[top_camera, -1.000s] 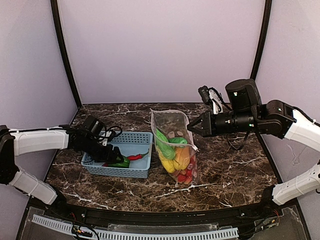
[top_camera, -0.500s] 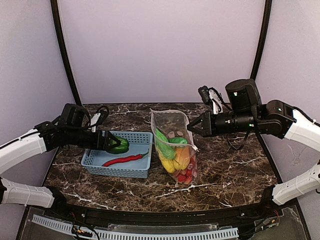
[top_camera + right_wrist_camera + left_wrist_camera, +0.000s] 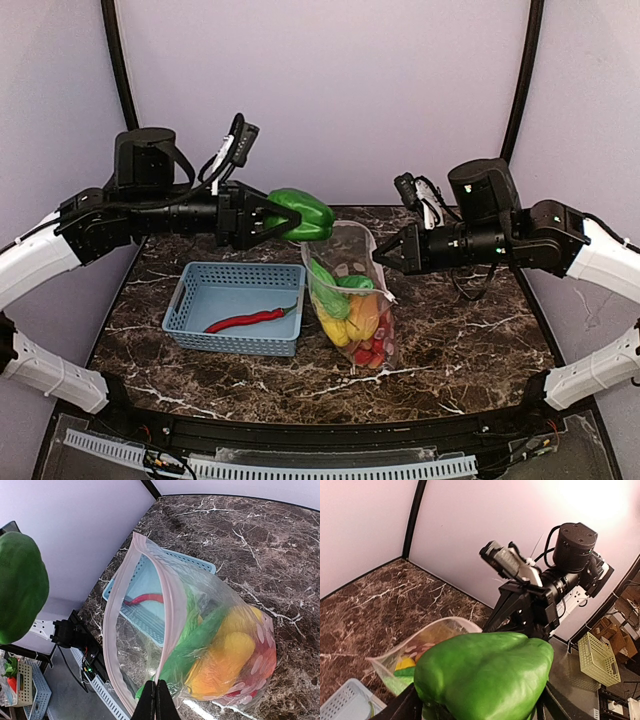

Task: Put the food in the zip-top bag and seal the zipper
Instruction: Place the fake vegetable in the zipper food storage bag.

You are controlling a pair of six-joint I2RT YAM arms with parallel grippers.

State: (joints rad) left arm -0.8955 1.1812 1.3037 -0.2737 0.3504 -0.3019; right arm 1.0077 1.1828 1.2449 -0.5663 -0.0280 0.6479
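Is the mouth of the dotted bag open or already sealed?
Open. The rim of the zip-top bag gapes in a wide loop, food visible inside; the right gripper pinches one edge.

Green pepper (image 3: pixel 485 675) cut off below

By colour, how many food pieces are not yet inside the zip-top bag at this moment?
Green: 1, the pepper, held in the air by the left gripper
Red: 1, the chili, lying in the basket
Total outside the zip-top bag: 2
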